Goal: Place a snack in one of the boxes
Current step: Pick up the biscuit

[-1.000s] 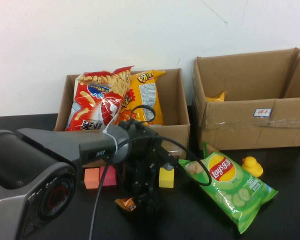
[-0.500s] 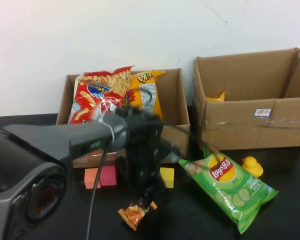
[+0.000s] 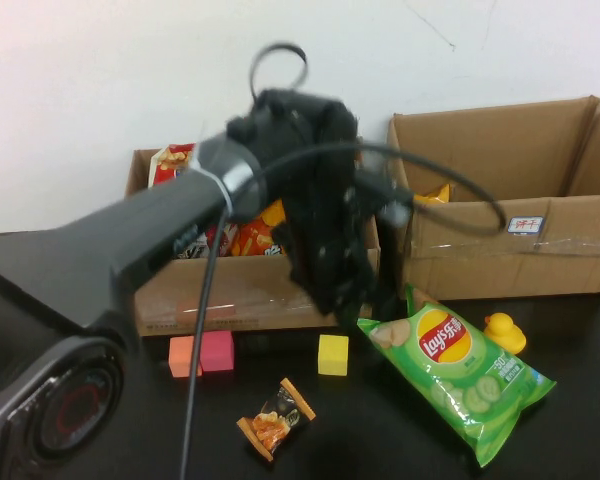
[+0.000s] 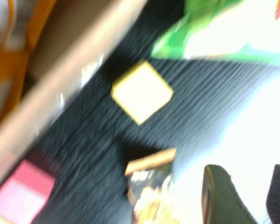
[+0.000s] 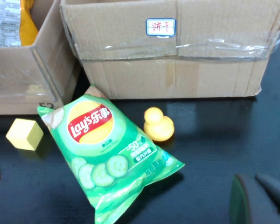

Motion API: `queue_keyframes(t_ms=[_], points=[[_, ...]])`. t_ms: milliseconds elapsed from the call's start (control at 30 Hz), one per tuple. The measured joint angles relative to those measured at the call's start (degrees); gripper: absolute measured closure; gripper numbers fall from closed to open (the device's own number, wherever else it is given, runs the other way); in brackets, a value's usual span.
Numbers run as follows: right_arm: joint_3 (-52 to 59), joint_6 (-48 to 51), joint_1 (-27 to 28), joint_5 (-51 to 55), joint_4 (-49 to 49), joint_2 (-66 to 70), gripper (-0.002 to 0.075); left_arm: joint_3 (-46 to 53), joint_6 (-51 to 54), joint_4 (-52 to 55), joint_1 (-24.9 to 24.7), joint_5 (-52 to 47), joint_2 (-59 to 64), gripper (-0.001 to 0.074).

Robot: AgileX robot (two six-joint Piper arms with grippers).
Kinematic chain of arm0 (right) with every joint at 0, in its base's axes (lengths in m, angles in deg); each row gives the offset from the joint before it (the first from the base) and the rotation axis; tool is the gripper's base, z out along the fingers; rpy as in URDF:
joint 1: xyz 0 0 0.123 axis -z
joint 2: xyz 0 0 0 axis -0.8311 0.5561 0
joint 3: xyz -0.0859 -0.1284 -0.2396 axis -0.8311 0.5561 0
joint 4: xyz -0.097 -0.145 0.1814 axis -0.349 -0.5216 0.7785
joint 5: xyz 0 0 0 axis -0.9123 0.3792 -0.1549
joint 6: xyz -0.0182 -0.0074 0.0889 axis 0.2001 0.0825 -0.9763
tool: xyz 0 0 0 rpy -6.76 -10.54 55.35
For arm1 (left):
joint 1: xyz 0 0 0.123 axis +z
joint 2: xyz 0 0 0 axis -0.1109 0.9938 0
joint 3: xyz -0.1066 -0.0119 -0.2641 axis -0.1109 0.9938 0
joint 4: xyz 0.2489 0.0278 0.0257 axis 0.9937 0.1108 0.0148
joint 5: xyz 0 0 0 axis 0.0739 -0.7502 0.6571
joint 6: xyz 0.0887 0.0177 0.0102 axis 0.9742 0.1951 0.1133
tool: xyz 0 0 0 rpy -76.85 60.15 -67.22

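A small orange-and-brown snack packet (image 3: pixel 275 418) (image 4: pixel 149 186) lies on the black table, in front of the left cardboard box (image 3: pixel 210 295). My left gripper (image 3: pixel 345 295) (image 4: pixel 246 175) hangs in the air above the table by that box's front right corner, well above the packet. Its fingers stand apart with nothing between them. A green Lay's chip bag (image 3: pixel 460 370) (image 5: pixel 107 154) lies in front of the right cardboard box (image 3: pixel 500 260). My right gripper (image 5: pixel 254 179) is high over the table to the right of the chip bag, shut and empty; the high view does not show it.
The left box holds a red bag (image 3: pixel 170 160) and an orange bag (image 3: pixel 250 235); the right box holds a yellow bag (image 3: pixel 435 192). A yellow cube (image 3: pixel 332 354), pink cube (image 3: pixel 217 351), orange cube (image 3: pixel 183 356) and yellow duck (image 3: pixel 503 332) sit on the table.
My left arm has risen from the table and swung back toward the boxes. The small snack packet stayed on the table, now uncovered. The right arm has not moved.
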Motion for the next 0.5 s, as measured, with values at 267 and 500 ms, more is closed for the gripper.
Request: queue_keyframes(t_ms=[267,500], points=[[0.0,0.0,0.0,0.0,0.1,0.0,0.0727,16.1,-3.2,7.3,-2.7,4.6,0.1,0.0527],[0.0,0.1,0.0,0.0,0.1,0.0,0.0727,22.7,-5.3,12.7,-2.7,11.3,0.5,0.0357]])
